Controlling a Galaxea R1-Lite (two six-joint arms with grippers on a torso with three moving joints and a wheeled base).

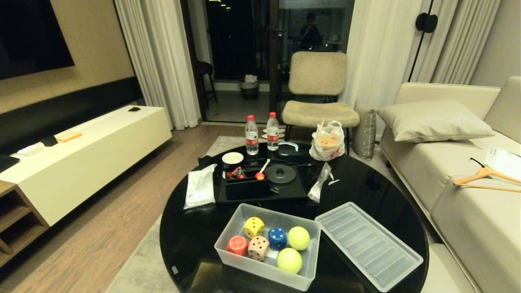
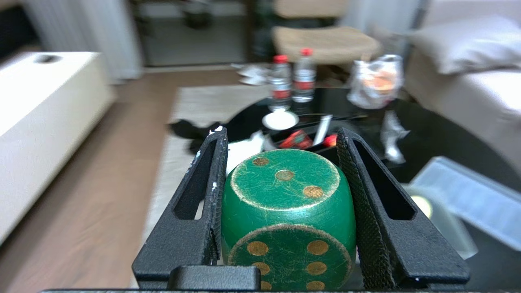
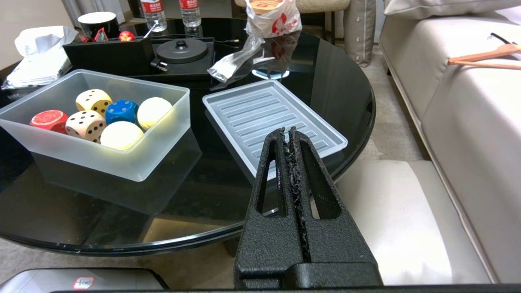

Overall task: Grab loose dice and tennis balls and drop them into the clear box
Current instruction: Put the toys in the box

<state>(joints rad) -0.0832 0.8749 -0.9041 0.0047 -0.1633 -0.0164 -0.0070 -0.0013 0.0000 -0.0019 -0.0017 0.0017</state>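
Your left claw point(image 2: 281, 171) gripped the green die point(image 2: 287, 215) short of the clear box point(image 1: 228, 244) on the worktop point(image 1: 366, 183); you next needed to carry it over and release.

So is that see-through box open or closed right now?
Open. The clear box has no cover on; its ribbed lid lies flat on the table beside it.

Five dice point(image 1: 260, 240), two tennis balls point(image 1: 294, 249), one clear box point(image 1: 228, 248), one lid point(image 1: 368, 245), two water bottles point(image 1: 262, 134).

wood floor point(image 1: 106, 228), cream sofa point(image 1: 468, 203), pale curtains point(image 1: 163, 61)
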